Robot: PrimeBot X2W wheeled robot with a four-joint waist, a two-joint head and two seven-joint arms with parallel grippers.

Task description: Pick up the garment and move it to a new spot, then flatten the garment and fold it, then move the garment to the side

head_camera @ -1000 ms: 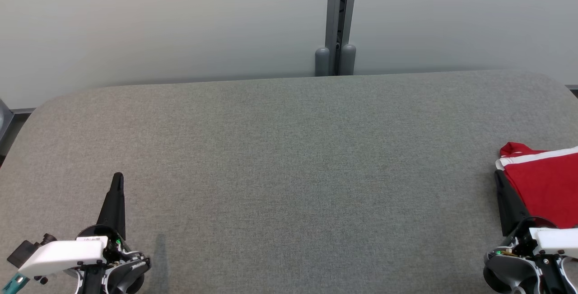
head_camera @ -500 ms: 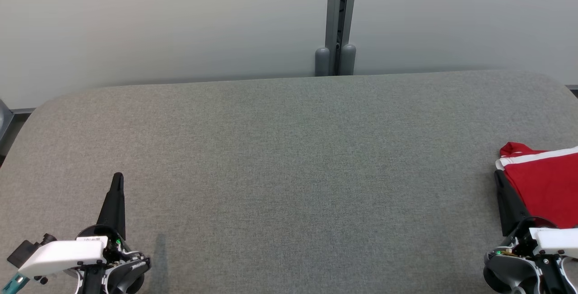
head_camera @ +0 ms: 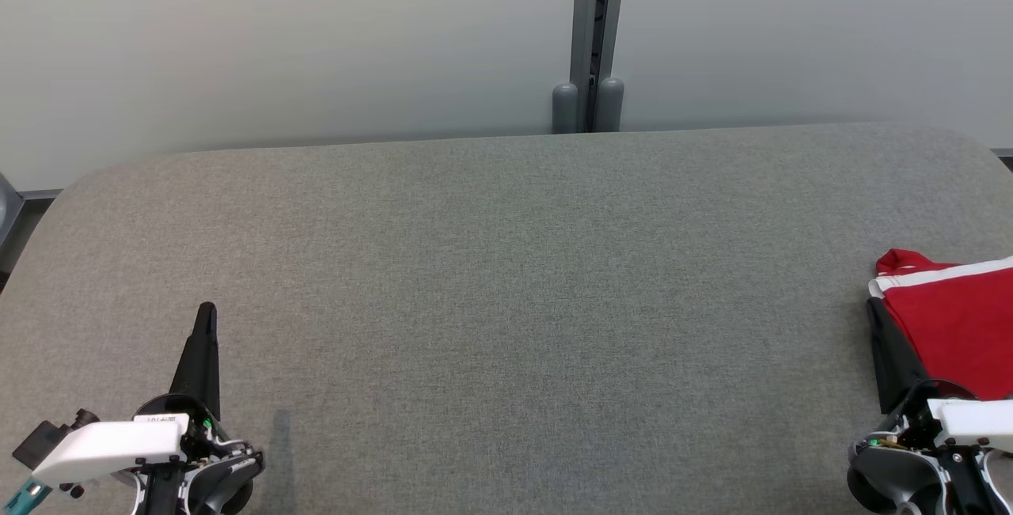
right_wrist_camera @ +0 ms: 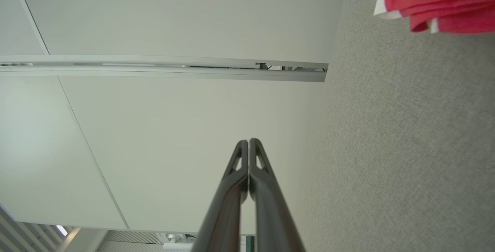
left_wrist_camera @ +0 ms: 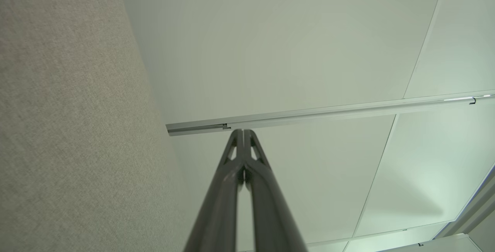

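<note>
Left end effector (head_camera: 207,308) clenched, empty; right end effector (head_camera: 871,304) clenched, empty, just beside red garment (head_camera: 954,329).

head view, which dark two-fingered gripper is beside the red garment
The right gripper, lower right, right beside the red white-striped garment; the left gripper stands far off across the grey fabric table.

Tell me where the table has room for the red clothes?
The table is bare from the left pincer across to the right pincer, back to the wall. It's crowded at the right edge, where the red garment lies beside that pincer.
</note>
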